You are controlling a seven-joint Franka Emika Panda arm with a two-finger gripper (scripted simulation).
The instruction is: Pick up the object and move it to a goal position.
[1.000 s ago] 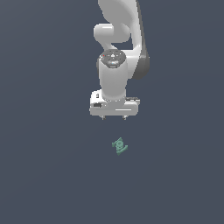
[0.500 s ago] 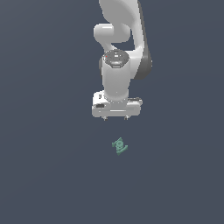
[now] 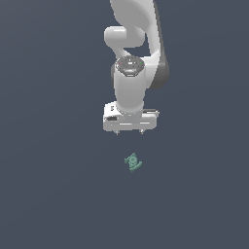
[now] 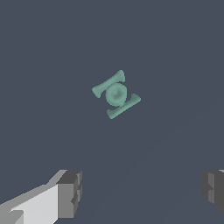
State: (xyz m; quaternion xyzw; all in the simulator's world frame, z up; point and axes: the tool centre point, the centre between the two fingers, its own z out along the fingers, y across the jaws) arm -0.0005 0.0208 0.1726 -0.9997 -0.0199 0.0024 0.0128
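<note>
Teal-green knobbly object (image 3: 133, 163), small, round hub between two flared bars: lies on the dark grey floor (image 3: 48, 194), ungrasped, at about six o'clock from my white gripper (image 3: 129, 132). Jaws spread wide, empty. Descent, grasp, lift and carry to goal all remain, by my reading.

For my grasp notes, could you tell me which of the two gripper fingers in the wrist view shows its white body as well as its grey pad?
The finger in the corner with the white bar; the opposite finger shows grey only.
</note>
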